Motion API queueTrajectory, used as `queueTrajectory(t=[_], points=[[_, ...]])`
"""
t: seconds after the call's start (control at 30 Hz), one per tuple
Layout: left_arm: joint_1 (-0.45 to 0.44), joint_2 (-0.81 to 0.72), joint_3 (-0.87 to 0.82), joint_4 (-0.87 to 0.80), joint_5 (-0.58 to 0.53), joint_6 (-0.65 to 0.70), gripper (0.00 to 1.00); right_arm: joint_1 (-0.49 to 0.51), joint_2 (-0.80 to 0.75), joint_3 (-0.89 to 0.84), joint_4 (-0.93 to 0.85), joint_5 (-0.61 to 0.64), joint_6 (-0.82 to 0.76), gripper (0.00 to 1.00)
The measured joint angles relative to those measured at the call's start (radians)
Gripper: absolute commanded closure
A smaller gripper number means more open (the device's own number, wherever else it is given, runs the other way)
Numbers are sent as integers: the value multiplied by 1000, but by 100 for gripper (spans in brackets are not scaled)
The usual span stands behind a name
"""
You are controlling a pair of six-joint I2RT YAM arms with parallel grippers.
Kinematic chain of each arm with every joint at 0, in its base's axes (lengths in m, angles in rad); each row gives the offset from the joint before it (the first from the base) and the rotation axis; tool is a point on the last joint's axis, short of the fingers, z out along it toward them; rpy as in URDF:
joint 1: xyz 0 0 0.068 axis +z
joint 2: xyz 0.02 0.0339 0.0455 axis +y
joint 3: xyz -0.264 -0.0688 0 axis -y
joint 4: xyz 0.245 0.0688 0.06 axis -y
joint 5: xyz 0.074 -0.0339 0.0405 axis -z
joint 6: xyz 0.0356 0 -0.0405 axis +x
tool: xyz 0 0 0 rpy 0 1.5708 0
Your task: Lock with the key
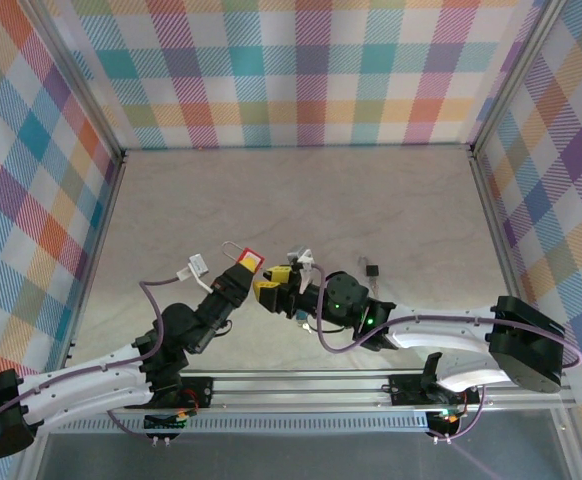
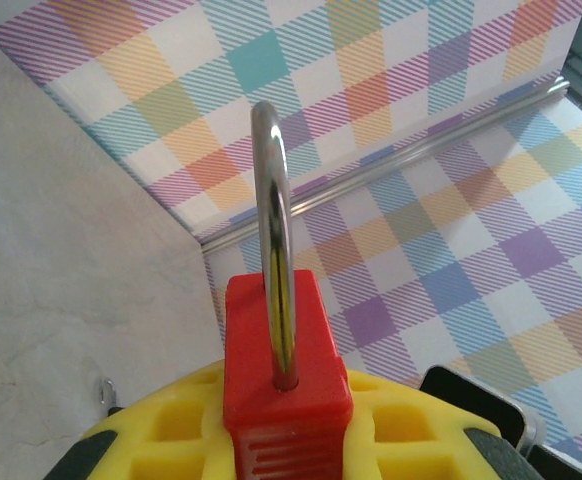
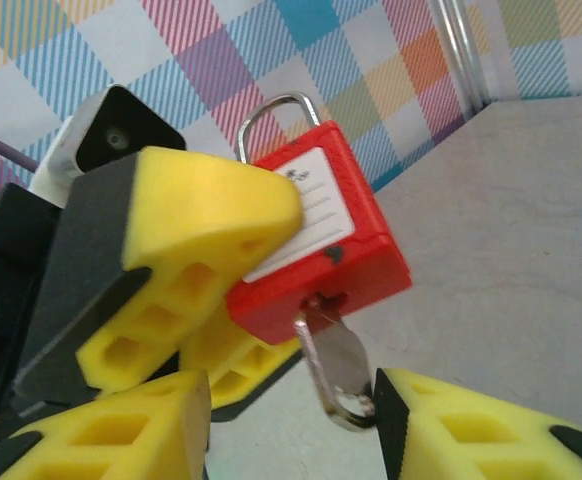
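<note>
A red padlock (image 3: 321,250) with a white label and a steel shackle (image 2: 271,200) is held on its side above the table. My left gripper (image 2: 286,440) is shut on its body, a yellow finger (image 3: 201,210) on each side. A silver key (image 3: 333,365) sticks out of the keyhole in the lock's base. My right gripper (image 3: 289,410) stands open around the key. Its right pad touches the key's bow and its left pad is well apart from it. From above, the padlock (image 1: 246,260) sits between the left gripper (image 1: 239,275) and the right gripper (image 1: 271,285), near the table's middle.
A small white wrist camera on a cord (image 1: 193,267) sits on the left gripper, left of the lock. A small black piece (image 1: 373,269) lies to the right, and the pale object (image 1: 299,257) on the right gripper is its wrist camera. Plaid walls (image 1: 291,70) enclose the table on three sides.
</note>
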Motion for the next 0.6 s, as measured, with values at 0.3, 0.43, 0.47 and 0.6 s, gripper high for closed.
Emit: queueTrajectory(t=[0.3, 0.43, 0.47, 0.6], points=[[0, -30, 0, -7, -3, 4, 100, 0, -28, -13, -1, 33, -100, 72], [0, -26, 0, -20, -2, 3, 100, 0, -28, -11, -8, 29, -134, 79], [0, -25, 0, -22, -2, 3, 100, 0, -28, -9, -11, 26, -140, 79], [0, -25, 0, -21, -2, 3, 100, 0, -28, -4, -20, 26, -155, 79]])
